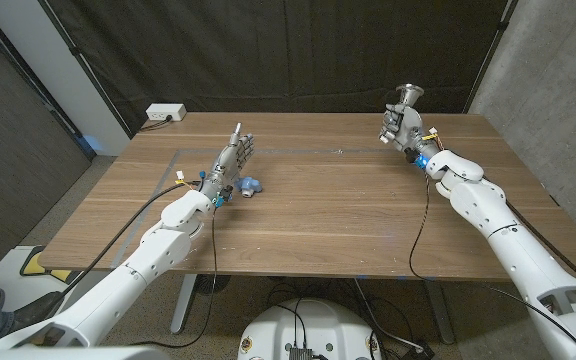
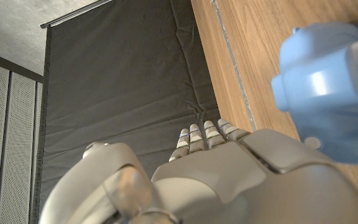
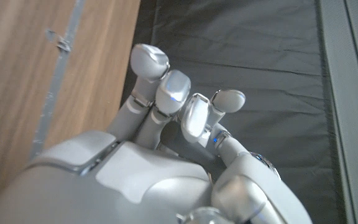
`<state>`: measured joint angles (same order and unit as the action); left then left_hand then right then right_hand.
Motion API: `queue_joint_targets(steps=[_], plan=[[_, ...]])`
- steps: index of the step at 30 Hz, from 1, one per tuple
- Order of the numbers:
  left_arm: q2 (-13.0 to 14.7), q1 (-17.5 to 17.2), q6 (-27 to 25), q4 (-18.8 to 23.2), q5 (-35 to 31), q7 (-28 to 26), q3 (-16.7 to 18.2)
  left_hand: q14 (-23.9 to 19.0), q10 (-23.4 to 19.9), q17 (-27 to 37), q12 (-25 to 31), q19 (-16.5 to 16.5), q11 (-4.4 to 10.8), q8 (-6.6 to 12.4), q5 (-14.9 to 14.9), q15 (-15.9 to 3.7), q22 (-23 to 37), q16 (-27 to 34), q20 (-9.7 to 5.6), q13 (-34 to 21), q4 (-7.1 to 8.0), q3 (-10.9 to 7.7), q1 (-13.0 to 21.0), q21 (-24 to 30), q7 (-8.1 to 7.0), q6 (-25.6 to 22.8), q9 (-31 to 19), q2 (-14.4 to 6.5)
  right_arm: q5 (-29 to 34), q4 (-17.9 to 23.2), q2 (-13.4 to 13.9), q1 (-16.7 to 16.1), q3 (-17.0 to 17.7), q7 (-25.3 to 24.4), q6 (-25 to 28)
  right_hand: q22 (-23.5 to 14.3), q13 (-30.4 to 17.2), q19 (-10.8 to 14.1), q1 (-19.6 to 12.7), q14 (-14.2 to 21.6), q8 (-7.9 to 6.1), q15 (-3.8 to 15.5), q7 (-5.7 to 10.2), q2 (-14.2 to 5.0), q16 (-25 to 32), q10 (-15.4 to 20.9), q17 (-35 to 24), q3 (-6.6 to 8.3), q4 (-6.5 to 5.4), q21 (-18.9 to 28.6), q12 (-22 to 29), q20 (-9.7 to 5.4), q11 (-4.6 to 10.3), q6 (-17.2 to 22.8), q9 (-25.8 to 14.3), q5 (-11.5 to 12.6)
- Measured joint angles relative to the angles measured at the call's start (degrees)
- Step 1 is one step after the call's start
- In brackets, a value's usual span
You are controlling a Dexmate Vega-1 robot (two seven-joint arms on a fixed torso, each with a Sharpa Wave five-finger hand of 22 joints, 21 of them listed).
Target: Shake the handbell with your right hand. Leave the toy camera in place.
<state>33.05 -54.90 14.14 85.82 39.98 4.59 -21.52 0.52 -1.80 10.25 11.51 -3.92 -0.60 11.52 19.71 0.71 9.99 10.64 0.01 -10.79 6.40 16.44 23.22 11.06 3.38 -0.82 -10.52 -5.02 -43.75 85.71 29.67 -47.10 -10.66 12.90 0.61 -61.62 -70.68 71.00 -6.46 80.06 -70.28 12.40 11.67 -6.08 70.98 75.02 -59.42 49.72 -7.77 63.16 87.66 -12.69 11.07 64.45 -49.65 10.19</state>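
From the head, the right hand (image 1: pixel 404 127) grips the handbell (image 1: pixel 406 97) above the counter (image 1: pixel 348 200); its wrist view shows only curled fingers (image 3: pixel 166 87). The left hand (image 1: pixel 233 160) stands empty with straight fingers beside the toy camera (image 1: pixel 249 186).

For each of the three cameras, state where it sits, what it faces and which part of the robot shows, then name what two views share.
Head view: fixed on the robot's head, looking down over the wooden table; both arms show, the right hand raised, gripping the handbell.
Left wrist view: on the left wrist, along the palm of the left hand toward the black curtain.
Right wrist view: on the right wrist, behind the curled right hand.
Shared: the blue toy camera shows in the head and left wrist views.
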Motion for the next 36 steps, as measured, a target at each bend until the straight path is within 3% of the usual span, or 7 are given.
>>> queue_joint_targets(steps=[4, 9, 14, 18, 25, 32, 36], plan=[[0.0, -0.2, 0.1, 0.2, -0.1, -0.2, 0.0, 0.0, 0.0, 0.0, 0.0, 0.0, 0.0, 0.0, 0.0, 0.0, 0.0, 0.0, 0.0, 0.0, 0.0, 0.0, 0.0, 0.0, 0.0, 0.0, 0.0, 0.0, -0.1, 2.0, 3.3, 0.0, -2.6, -3.1, -3.5, 0.1, 0.0, 0.0, 0.0, 0.0, 0.39, 0.0, 0.0, -0.03, 0.0, 0.0, 0.2, 0.0, 0.0, 0.0, 0.0, 0.0, 0.0, 0.0, 0.7, 0.0], [0.0, -0.2, 0.1, 0.3, -0.1, -0.3, -0.1, 0.0, 0.0, 0.0, 0.0, 0.0, 0.0, 0.0, 0.0, 0.0, 0.0, 0.0, 0.0, 0.0, 0.0, 0.0, -0.5, 0.0, 0.0, 0.0, 0.0, -0.5, 4.4, 5.9, 8.0, 0.7, -6.4, -9.5, -6.2, 0.5, 0.0, 0.0, 0.1, 0.0, 0.39, 0.0, 0.0, -0.08, -0.1, 0.0, 0.2, 0.12, 0.13, -0.2, 0.0, 0.0, 0.01, 0.0, 0.7, 0.0], [-0.1, -0.2, 0.2, 0.3, -0.1, -0.3, -0.1, 0.0, 0.0, 0.0, 0.0, 0.0, 0.0, 0.0, 0.0, 0.0, 0.0, 0.0, 0.0, 0.0, 0.0, -0.01, -0.3, 0.0, 0.0, 0.0, 0.0, -0.7, 11.4, 10.4, 12.2, 1.7, -10.2, -17.4, -5.4, 0.6, 0.0, 0.0, 0.1, 0.0, 0.39, 0.0, 0.0, -0.11, -0.1, 0.0, 0.0, 0.18, 0.19, -0.2, 0.0, 0.0, 0.01, 0.0, 1.6, 0.0], [-0.2, -0.2, 0.4, 0.1, -0.1, -0.3, -0.1, 0.0, 0.0, 0.0, 0.0, -0.2, 0.0, 0.0, 0.0, 0.0, 0.0, 0.0, -0.22, 0.0, 0.0, -0.01, -0.3, 0.0, 0.0, 0.0, 0.0, -0.7, 19.2, 13.7, 15.0, 2.8, -14.1, -25.1, -1.6, 0.5, 0.0, 0.0, 0.1, 0.0, 0.39, 0.0, 0.0, -0.11, -0.1, 0.0, 0.0, 0.18, 0.2, -0.2, 0.0, 0.0, 0.01, 0.0, 1.7, 0.0], [-0.3, -0.2, 0.7, -0.6, 0.2, 0.1, 0.0, 0.0, 0.0, 0.0, 0.0, -0.7, 0.0, 0.0, -0.2, 0.0, 0.0, 0.0, -0.75, 0.0, 0.0, -0.01, 0.2, 0.0, 0.0, 0.0, 0.0, -0.2, 32.8, 17.4, 18.1, 4.7, -20.3, -32.2, 5.8, 0.4, 0.0, 0.0, 0.1, 0.0, 0.39, 0.0, 0.02, -0.11, 0.2, 0.0, -0.4, 0.18, 0.2, -0.2, 0.0, 0.0, 0.02, 0.0, 1.9, 0.0], [-0.3, -0.1, 0.9, -1.1, 0.5, 0.6, 0.2, 0.0, 0.0, 0.0, 0.0, -0.5, 0.0, 0.0, -0.2, 0.0, 0.0, 0.0, -0.94, 0.1, 0.0, -0.01, 0.2, 0.0, 0.0, 0.0, 0.0, -0.2, 44.8, 18.7, 19.1, 5.5, -22.8, -34.2, 9.0, 0.9, 0.0, 0.0, 0.1, 0.0, 0.04, 0.0, 0.21, -0.1, 0.2, 0.1, -0.4, 0.15, 0.17, -0.5, 0.0, 0.0, -0.13, 0.2, 2.0, 0.0], [-0.3, 0.1, 0.9, -1.5, 0.7, 0.9, 0.3, 0.0, 0.0, 0.0, 0.0, -0.5, 0.0, 0.0, -0.2, 0.0, 0.0, 0.0, -0.93, 0.1, 0.0, -0.01, 0.2, 0.0, 0.0, 0.0, 0.0, -0.2, 54.8, 19.3, 19.4, 6.0, -23.9, -34.5, 10.1, 0.9, 0.0, 0.0, 0.1, 0.0, 0.04, 0.0, 0.21, -0.09, 0.2, 0.1, -0.6, -0.09, -0.06, -0.5, 0.0, 0.0, -0.12, 0.2, 2.3, 0.0]])
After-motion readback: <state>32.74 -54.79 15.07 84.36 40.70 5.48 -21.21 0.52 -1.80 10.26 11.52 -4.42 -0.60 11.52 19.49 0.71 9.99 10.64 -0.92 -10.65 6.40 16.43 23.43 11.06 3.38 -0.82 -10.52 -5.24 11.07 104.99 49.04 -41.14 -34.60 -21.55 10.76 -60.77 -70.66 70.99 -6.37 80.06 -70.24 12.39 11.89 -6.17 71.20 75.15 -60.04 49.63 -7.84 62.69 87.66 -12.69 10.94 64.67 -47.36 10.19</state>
